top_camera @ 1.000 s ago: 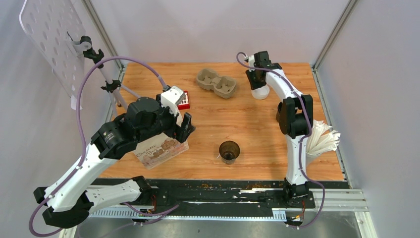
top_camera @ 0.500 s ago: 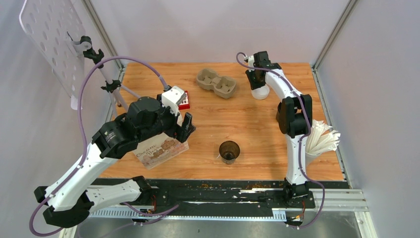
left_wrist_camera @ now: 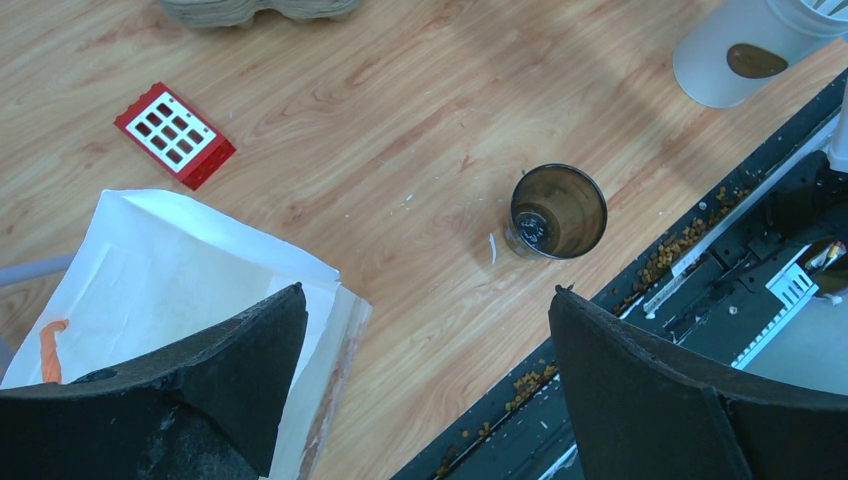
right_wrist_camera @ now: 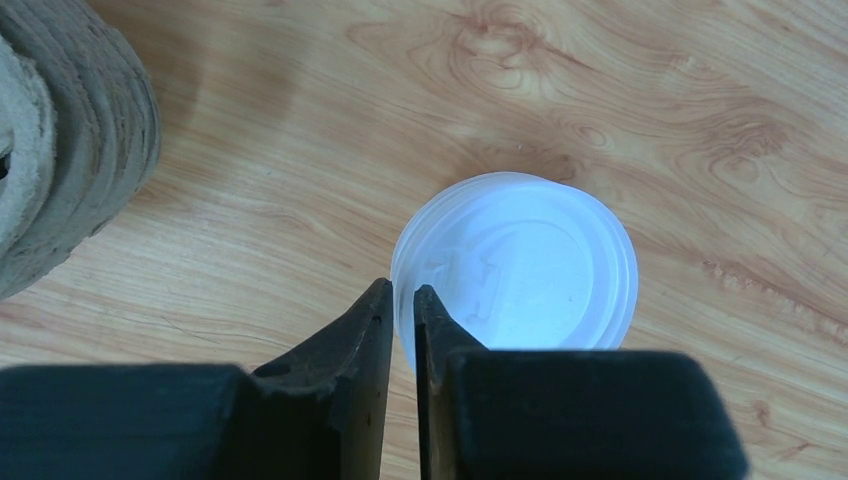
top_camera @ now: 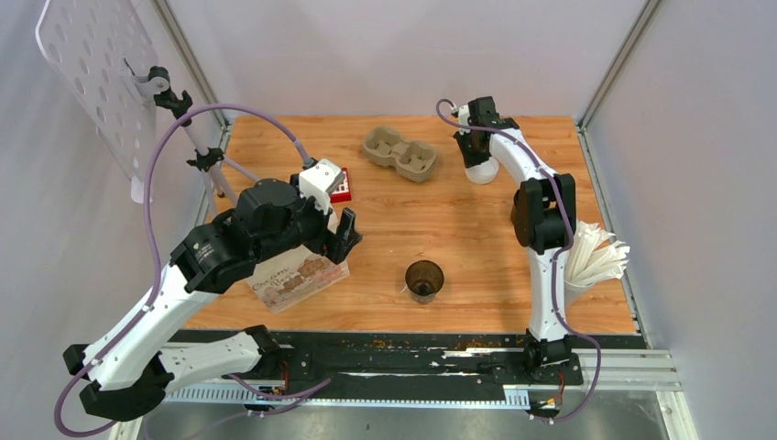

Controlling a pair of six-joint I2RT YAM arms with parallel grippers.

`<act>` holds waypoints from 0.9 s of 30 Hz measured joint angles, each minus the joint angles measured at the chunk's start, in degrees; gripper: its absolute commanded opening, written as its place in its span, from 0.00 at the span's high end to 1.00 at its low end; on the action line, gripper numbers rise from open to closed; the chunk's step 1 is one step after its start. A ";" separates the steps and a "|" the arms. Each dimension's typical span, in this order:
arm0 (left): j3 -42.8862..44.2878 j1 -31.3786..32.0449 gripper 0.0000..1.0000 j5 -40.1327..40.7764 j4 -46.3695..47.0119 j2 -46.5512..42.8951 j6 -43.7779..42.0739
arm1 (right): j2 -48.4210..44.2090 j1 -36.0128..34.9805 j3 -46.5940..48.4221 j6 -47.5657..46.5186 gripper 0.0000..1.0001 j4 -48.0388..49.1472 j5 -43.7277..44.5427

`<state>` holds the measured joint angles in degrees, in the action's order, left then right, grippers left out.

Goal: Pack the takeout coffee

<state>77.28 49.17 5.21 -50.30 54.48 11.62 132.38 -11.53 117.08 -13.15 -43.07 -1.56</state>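
Hardly anything has changed since a second ago: only the right gripper point(right_wrist_camera: 403, 290) has shifted very slightly, its fingers narrowed to a slit that pinches the rim of the white lid point(right_wrist_camera: 515, 265), near the right end of the pulp tray point(top_camera: 399, 153) at the back of the table point(top_camera: 476, 229). Brown and lidless, the cup point(top_camera: 424, 280) stands upright toward the near edge, well apart from that lid. To its left the left gripper point(left_wrist_camera: 425, 300) hangs with fingers spread wide and empty above the paper bag point(left_wrist_camera: 180, 270), a red block point(left_wrist_camera: 174, 135) lying just beyond the bag.
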 measured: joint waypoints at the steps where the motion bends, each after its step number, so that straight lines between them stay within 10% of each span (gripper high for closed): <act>1: 0.00 0.00 0.02 0.00 0.00 -0.02 0.00 | 0.02 0.00 -0.02 0.00 0.90 0.00 0.02; 27: 0.00 0.00 0.02 -0.02 0.00 -0.20 0.24 | -2.43 0.00 -2.40 -0.02 1.00 0.07 -1.51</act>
<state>77.28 49.17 5.19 -50.30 54.28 11.86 129.95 -11.53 114.67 -13.17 -43.00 -3.07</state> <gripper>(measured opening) 0.975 0.009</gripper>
